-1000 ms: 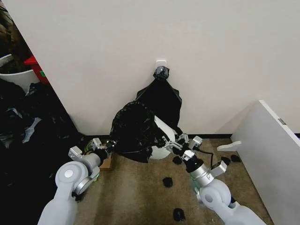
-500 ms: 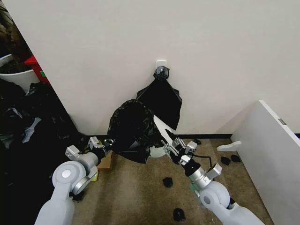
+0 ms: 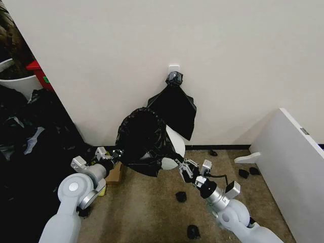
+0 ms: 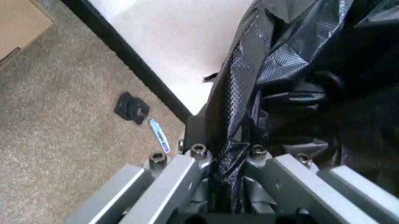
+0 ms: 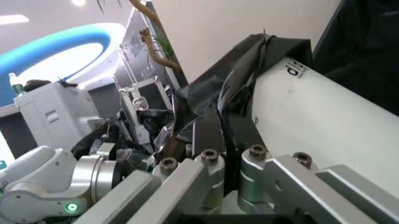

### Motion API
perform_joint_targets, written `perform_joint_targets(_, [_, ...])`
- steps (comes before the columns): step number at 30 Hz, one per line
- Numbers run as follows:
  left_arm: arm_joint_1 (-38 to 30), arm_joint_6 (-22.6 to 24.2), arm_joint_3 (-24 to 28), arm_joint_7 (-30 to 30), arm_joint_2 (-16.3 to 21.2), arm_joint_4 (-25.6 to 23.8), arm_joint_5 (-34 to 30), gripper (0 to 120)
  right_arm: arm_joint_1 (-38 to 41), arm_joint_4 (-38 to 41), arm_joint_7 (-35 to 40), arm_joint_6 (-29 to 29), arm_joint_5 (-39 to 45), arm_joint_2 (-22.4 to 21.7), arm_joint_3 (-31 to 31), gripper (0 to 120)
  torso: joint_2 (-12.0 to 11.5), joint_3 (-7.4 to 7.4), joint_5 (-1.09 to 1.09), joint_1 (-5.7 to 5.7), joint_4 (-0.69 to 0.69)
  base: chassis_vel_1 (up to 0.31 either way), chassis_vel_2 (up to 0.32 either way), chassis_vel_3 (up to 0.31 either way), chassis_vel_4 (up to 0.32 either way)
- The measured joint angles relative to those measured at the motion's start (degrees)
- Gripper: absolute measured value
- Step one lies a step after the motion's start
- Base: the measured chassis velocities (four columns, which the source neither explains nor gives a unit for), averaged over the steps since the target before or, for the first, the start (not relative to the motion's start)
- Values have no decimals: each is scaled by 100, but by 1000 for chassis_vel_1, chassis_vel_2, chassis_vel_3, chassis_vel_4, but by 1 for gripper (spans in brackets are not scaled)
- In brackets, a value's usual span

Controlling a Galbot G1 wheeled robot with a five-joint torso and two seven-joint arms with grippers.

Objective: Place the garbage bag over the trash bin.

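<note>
The garbage bag, glossy black, is draped over the tilted cream-white trash bin on the carpet by the wall. Part of the bin's smooth wall shows bare beside the bag's edge. My left gripper is at the bag's left side, shut on a bunched fold of the plastic. At the bin's lower right, my right gripper is shut on a strip of the bag's edge. The bin's mouth is hidden under the bag.
A fan-shaped bunch of black bags hangs from a wall hook above the bin. Small black scraps lie on the carpet. A white panel stands at the right, a heap of black bags at the left, and a cardboard box near my left arm.
My right gripper has drawn back toward me and lower, and has just shut on the bag's edge, and the bin's white wall now shows differently. My left gripper has barely moved.
</note>
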Motion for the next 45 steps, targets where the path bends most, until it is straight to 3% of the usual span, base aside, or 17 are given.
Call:
perform_joint_targets(7, [54, -4, 1, 5, -37, -117, -30, 1, 116, -271, 560, 123, -410, 70, -15, 0, 0, 0, 0, 0, -1, 0, 0, 0, 0])
perform_joint_targets(12, [136, 87, 48, -34, -63, -314, -154, 1, 388, -751, 865, 653, -928, 308, 42, 0, 0, 1, 1, 0, 2, 0, 0, 0, 0])
perform_joint_targets(19, [104, 113, 115, -45, -56, -323, -177, 1, 404, -893, 659, 1201, -1083, 376, 122, 0, 0, 1, 0, 0, -1, 0, 0, 0, 0])
perform_joint_targets(27, [-41, 59, 3, -49, -76, -247, -254, 1, 271, -1283, -1219, 1503, -531, 230, 149, 33, 0, 0, 0, 0, -1, 0, 0, 0, 0])
perform_joint_targets(29, [-41, 55, -1, -49, -83, -247, -255, 1, 281, -1363, -1414, 1468, -467, 230, 159, 36, 0, 0, 0, 0, -1, 0, 0, 0, 0])
perform_joint_targets(41, [-78, 46, -22, -53, -75, -215, -271, 1, 370, -1636, -2220, 1312, -610, 407, -64, 81, 0, 0, 0, 0, 0, 0, 0, 0, 0])
perform_joint_targets(45, [-77, 46, -11, -53, -80, -212, -267, 1, 417, -1514, -1673, 1310, -1044, 485, -121, 96, 0, 0, 0, 0, 0, 0, 0, 0, 0])
